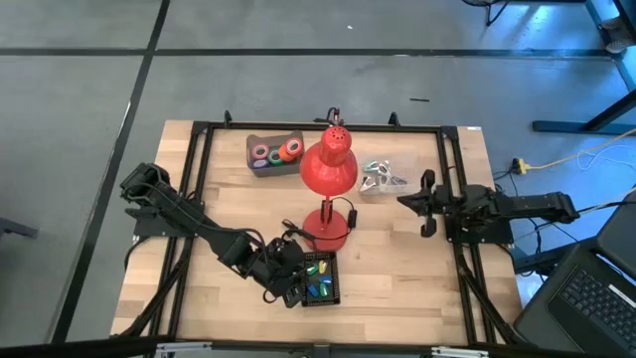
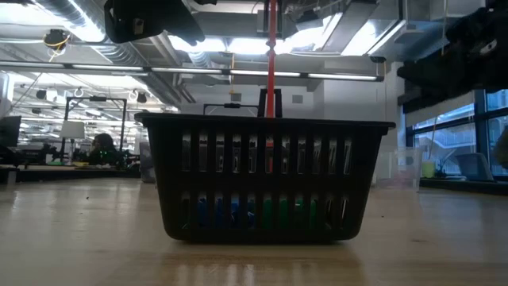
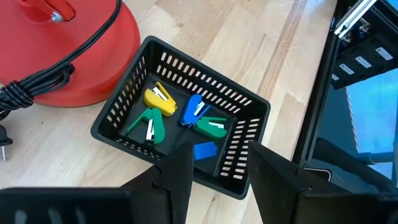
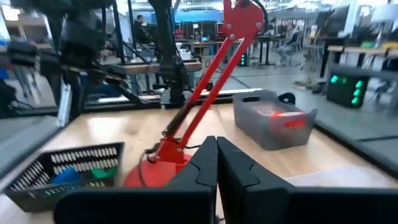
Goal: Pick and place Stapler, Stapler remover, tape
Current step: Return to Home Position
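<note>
Hovering over five staplers [image 3: 194,111] in the black bin [image 3: 205,84], left gripper [image 3: 219,152] stands apart; right gripper [image 4: 216,143] together.

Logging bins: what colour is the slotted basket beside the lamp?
The basket is black; left wrist view shows it best.

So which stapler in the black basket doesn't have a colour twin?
The yellow stapler. It's the only yellow one in the black basket, lying beside a green stapler; the rest are green or blue.
</note>
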### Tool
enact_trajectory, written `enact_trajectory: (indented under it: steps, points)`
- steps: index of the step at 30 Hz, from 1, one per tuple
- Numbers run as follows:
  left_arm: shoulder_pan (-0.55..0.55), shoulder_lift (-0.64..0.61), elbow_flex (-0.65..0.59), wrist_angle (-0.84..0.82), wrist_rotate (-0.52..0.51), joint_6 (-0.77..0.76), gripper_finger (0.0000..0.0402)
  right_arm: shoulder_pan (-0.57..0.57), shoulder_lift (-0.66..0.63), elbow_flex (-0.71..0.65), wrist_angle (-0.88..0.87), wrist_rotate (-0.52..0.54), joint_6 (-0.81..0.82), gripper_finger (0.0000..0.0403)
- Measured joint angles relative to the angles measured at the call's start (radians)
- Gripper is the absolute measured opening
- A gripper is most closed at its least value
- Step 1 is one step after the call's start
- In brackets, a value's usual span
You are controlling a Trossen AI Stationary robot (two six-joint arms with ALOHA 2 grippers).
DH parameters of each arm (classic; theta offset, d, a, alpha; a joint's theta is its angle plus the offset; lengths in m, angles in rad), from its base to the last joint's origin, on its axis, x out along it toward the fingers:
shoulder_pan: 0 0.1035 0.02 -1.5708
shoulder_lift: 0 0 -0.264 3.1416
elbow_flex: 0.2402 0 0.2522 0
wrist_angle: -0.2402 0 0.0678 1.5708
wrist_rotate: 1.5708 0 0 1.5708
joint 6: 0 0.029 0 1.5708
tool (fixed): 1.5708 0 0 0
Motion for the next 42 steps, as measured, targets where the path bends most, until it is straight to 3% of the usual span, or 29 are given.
enact_trajectory:
  steps: [5, 30, 42]
  points:
    - [0.000, 0.000, 0.000, 0.000, 0.000, 0.000, 0.0141, 0.000, 0.007, 0.000, 0.008, 0.058, -0.092, 0.0013]
    - [-0.019, -0.007, 0.000, -0.003, 0.000, 0.001, 0.0141, 0.000, 0.007, 0.000, 0.009, 0.060, -0.094, 0.0026]
    - [-0.069, -0.125, -0.001, -0.008, 0.050, 0.000, 0.0141, 0.000, 0.007, 0.000, 0.009, 0.060, -0.094, 0.0026]
